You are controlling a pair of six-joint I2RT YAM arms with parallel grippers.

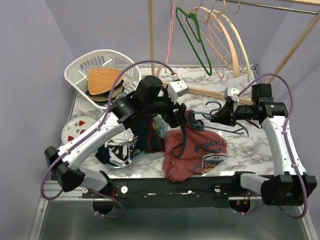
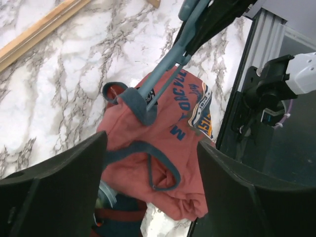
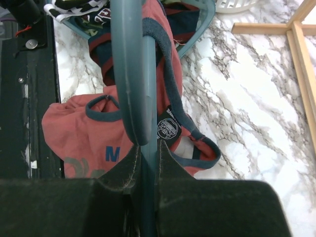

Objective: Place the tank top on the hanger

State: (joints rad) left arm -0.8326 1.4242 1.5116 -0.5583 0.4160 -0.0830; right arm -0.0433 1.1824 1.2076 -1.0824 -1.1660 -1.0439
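The maroon tank top (image 1: pixel 194 151) lies crumpled at the table's front edge, print side up. One navy-trimmed strap (image 2: pixel 139 102) is looped over an arm of the slate-blue hanger (image 2: pixel 171 58). My right gripper (image 3: pixel 148 148) is shut on the hanger (image 3: pixel 129 74) and holds it above the shirt (image 3: pixel 74 133). My left gripper (image 2: pixel 152 144) hovers open just above the tank top (image 2: pixel 163 148). Its fingers (image 2: pixel 64 187) stand wide on either side of a navy-trimmed opening and hold no cloth. In the top view both grippers (image 1: pixel 184 119) (image 1: pixel 220 118) meet over the middle of the table.
A heap of other clothes with a black-and-white striped garment (image 1: pixel 120 148) lies left of the tank top. A white laundry basket (image 1: pixel 80 70) stands at the back left. A green hanger (image 1: pixel 196 42) and cream hangers (image 1: pixel 230 35) hang on the wooden rack (image 1: pixel 151 35) behind.
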